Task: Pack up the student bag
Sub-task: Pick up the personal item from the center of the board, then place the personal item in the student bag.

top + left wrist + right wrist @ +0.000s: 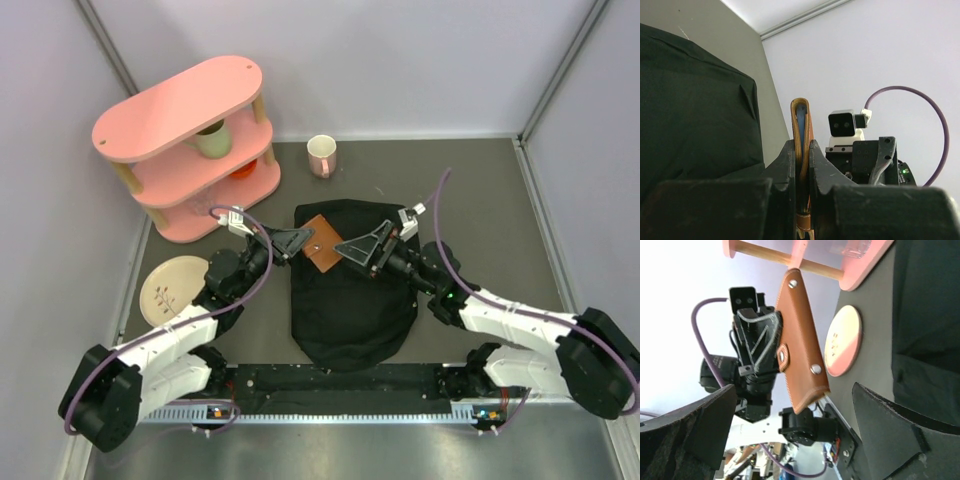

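Note:
The student bag (350, 310) is a black floppy backpack lying flat in the middle of the table. Over its upper part hangs a brown leather case (320, 243) with metal studs. My left gripper (300, 243) is shut on one edge of it. In the left wrist view the case (801, 135) stands edge-on, pinched between the fingers of that gripper (800, 150), with the bag (695, 110) to the left. My right gripper (352, 250) stands open just right of the case. In the right wrist view its fingers (875, 415) are wide apart around the free end of the case (800, 350) without touching it.
A pink three-tier shelf (190, 140) stands at the back left, holding a green mug (213, 140) and an orange item (243, 172). A pale mug (321, 155) sits behind the bag. A pink plate (172, 290) lies at the left, beside the left arm.

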Tool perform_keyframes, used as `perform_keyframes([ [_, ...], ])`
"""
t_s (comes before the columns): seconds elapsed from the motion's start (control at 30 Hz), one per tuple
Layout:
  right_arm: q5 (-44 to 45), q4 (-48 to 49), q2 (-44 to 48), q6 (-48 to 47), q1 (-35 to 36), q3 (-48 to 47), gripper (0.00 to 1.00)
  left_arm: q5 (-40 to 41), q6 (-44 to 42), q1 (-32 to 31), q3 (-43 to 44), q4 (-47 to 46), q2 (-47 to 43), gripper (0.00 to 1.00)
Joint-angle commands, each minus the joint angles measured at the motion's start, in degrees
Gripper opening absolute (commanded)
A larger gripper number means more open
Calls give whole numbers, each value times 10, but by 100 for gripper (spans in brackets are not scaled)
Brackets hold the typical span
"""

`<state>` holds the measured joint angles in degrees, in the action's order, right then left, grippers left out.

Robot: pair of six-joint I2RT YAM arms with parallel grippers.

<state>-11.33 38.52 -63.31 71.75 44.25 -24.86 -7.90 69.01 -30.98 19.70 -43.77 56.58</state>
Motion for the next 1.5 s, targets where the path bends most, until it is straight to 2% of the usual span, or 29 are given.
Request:
perform_keyframes([
  [0.0,-20,75,-49,24,5,-46,92,-8,-8,-2,25,-53,6,0],
  [0.03,-25,98,-58,28,5,-49,89,-11,-8,-3,25,-56,10,0],
  [0.07,-29,106,-75,37,4,-52,81,-12,-7,-3,25,-61,17,0],
  [0.2,-40,148,-105,59,5,-56,68,-19,2,-4,21,-83,34,0],
  [0.23,-40,156,-109,62,6,-53,60,-19,4,-4,20,-90,36,0],
  [0.3,-40,164,-111,66,6,-48,54,-21,7,-4,18,-94,42,0],
  [0.4,-40,172,-108,66,5,-40,31,-19,9,-4,14,-96,42,0],
  [0.43,-38,172,-105,66,5,-36,13,-19,9,-4,13,-95,42,0],
  [0.47,-35,172,-102,65,5,-32,1,-19,7,-4,12,-91,39,0],
  [0.5,-28,164,-97,63,4,-25,0,-21,-2,-4,15,-80,38,0],
  [0.53,-24,155,-83,59,5,-19,0,-26,-11,-4,20,-66,35,10],
  [0.57,-19,144,-73,45,5,-11,0,-30,-26,-4,40,-9,32,26],
  [0.6,-6,103,-61,35,5,-5,0,-47,-64,-4,57,33,30,53],
  [0.63,4,75,-23,24,5,-1,0,-54,-95,-4,74,73,29,63],
  [0.67,19,42,-3,1,4,4,0,-62,-127,-4,116,183,30,70],
  [0.7,52,-2,27,-12,4,13,0,-59,-194,-4,141,241,34,73],
  [0.73,74,-95,55,-26,4,15,0,-50,-231,-4,165,300,36,77],
  [0.77,99,-170,117,-55,5,8,0,-43,-265,-5,200,340,44,78],
  [0.8,162,-237,148,-65,5,2,0,-35,-323,-5,218,405,50,78],
  [0.83,194,-353,177,-77,4,-3,0,-22,-351,-5,234,430,56,79],
  [0.87,226,-401,240,-90,3,-5,0,-23,-376,-5,263,438,76,79],
  [0.93,305,-512,299,-96,2,-7,0,-47,-441,-6,295,482,122,79],
  [1.03,360,-578,393,-102,2,-10,0,-122,-514,-7,374,546,210,79],
  [1.13,385,-638,454,-100,1,-18,0,-154,-582,-8,451,609,288,74],
  [1.3,415,-716,503,-100,1,-42,0,-95,-656,-24,525,669,353,72],
  [1.47,431,-736,520,-99,2,-48,0,-54,-663,-63,532,700,376,66],
])
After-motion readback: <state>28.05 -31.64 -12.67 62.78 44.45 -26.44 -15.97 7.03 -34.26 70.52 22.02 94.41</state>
